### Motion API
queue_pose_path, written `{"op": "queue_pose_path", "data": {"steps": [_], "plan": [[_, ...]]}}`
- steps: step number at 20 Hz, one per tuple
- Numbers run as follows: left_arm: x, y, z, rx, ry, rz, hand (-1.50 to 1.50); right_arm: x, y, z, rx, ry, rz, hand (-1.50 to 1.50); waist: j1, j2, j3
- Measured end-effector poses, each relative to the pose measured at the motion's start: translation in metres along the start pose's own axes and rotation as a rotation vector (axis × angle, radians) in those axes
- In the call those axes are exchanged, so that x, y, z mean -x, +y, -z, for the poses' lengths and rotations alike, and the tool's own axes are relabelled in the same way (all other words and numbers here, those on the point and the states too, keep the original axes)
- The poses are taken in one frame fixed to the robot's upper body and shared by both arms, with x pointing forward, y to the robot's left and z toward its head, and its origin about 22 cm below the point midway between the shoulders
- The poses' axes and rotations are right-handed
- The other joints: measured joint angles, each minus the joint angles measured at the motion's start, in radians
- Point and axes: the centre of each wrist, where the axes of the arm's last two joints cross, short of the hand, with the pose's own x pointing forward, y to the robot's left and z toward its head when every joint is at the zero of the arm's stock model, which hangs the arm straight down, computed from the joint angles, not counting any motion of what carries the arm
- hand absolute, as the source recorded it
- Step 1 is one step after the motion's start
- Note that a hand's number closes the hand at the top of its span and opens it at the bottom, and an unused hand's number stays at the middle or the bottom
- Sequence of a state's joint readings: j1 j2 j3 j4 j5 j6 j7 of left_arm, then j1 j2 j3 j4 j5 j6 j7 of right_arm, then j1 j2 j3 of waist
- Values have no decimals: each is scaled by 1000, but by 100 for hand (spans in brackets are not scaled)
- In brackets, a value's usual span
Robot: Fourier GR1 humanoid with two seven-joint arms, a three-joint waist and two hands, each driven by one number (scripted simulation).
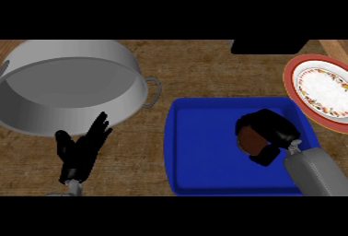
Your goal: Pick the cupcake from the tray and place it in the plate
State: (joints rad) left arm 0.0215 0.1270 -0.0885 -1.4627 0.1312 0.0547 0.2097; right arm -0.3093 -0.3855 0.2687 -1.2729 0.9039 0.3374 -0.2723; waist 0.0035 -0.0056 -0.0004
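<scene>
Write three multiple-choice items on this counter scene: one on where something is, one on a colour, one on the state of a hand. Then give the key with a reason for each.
1. Where is the cupcake?
A. On the plate
B. Over the blue tray, in the right hand
C. Inside the pot

2. What colour is the rim of the plate?
A. Red
B. Green
C. Black

3. What is the left hand doing?
A. Gripping the pot's handle
B. Holding the cupcake
C. Resting open, fingers up, holding nothing

Key:
1 B: the right hand curls round the brown cupcake above the tray.
2 A: a red band rings the patterned white centre.
3 C: its fingers are straight, just in front of the grey pot, with nothing in them.
</scene>
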Motion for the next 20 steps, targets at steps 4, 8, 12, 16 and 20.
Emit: {"op": "queue_pose_path", "data": {"steps": [4, 8, 12, 16, 20], "plan": [[-2, -2, -1, -7, 16, 4, 0, -2, 4, -5, 35, -8, -20, 150, -1, 0, 0], [-1, 6, 0, -28, 23, -2, 0, -19, 32, -32, 93, 73, 5, 150, -17, -5, -1], [2, 6, -5, -43, 15, -3, 0, -39, 53, -74, 188, 140, 47, 150, -34, -8, -1], [6, 8, -6, -41, 4, -9, 0, -54, 45, -99, 416, 98, 115, 150, -39, -7, 2], [1, 12, -6, -34, 16, -10, 0, -64, 39, -126, 619, 101, 167, 150, -36, -4, 2]]}}
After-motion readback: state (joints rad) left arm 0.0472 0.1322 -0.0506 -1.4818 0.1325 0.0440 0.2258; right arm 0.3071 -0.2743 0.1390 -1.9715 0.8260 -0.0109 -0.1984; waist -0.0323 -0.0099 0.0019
